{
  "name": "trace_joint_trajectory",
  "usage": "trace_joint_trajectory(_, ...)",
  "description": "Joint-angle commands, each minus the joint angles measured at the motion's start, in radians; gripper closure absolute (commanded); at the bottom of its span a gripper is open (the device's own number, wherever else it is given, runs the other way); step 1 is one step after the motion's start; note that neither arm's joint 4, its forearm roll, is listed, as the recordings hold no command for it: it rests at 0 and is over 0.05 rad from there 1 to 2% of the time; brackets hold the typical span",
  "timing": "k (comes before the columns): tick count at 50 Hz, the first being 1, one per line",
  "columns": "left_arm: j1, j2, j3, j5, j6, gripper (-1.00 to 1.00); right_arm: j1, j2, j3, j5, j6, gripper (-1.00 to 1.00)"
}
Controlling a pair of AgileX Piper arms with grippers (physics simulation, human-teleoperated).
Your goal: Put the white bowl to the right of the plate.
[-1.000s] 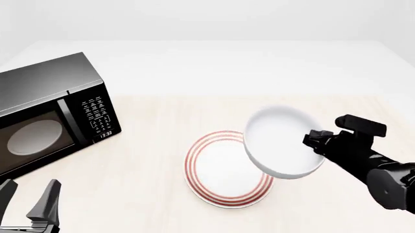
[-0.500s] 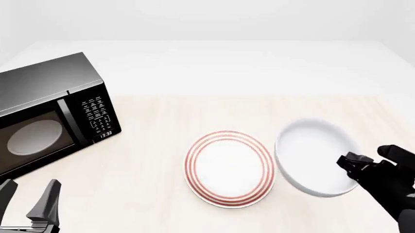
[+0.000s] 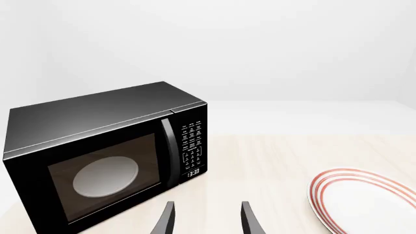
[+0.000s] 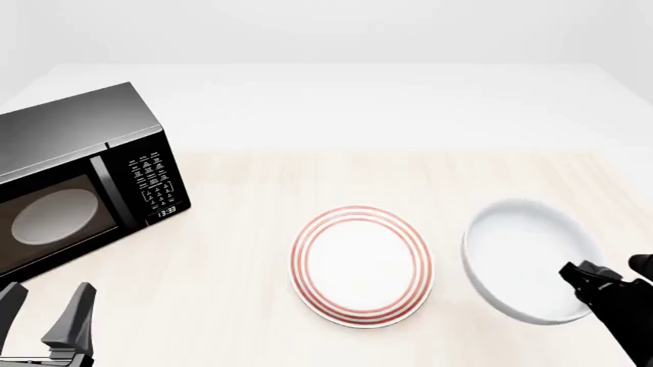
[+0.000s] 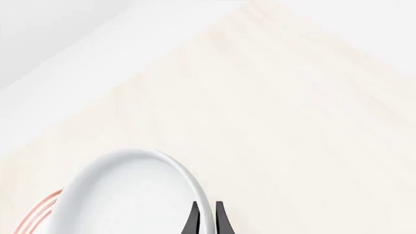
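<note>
The white bowl (image 4: 525, 256) sits to the right of the red-ringed plate (image 4: 362, 264) in the front view, tilted slightly; I cannot tell if it touches the table. My right gripper (image 4: 577, 277) is shut on the bowl's near right rim. In the right wrist view the fingers (image 5: 193, 220) pinch the bowl's rim (image 5: 126, 192), with the plate's edge (image 5: 40, 214) beyond. My left gripper (image 4: 46, 317) is open and empty at the front left, in front of the microwave. The left wrist view shows its fingertips (image 3: 167, 219) and the plate (image 3: 370, 202).
A black microwave (image 4: 76, 180) with its door shut stands at the left of the table; it also shows in the left wrist view (image 3: 107, 156). The light wood table (image 4: 337, 172) reaches to a white back area.
My right gripper has carried the bowl from above the plate's right edge to the right and down, to beside the plate. The left arm has not moved.
</note>
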Motion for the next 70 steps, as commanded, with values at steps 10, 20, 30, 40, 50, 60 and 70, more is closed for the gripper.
trace_joint_trajectory(10,0.000,0.000,0.000,0.000,0.000,-1.00,-0.073,0.223,-0.018,-0.189,0.007,1.00)
trace_joint_trajectory(20,0.000,0.000,0.000,0.000,0.000,-1.00,-0.076,0.282,-0.038,-0.219,0.007,1.00)
trace_joint_trajectory(30,0.000,0.000,0.000,0.000,0.000,-1.00,-0.077,0.328,-0.029,-0.264,0.015,1.00)
trace_joint_trajectory(40,0.000,0.000,0.000,0.000,0.000,-1.00,-0.080,0.408,0.000,-0.353,0.029,1.00)
trace_joint_trajectory(50,0.000,0.000,0.000,0.000,0.000,-1.00,-0.079,0.457,0.006,-0.397,0.038,1.00)
trace_joint_trajectory(60,0.000,0.000,0.000,0.000,0.000,-1.00,-0.080,0.557,0.032,-0.507,0.054,1.00)
trace_joint_trajectory(70,0.000,0.000,0.000,0.000,0.000,-1.00,-0.074,0.584,0.040,-0.534,0.064,1.00)
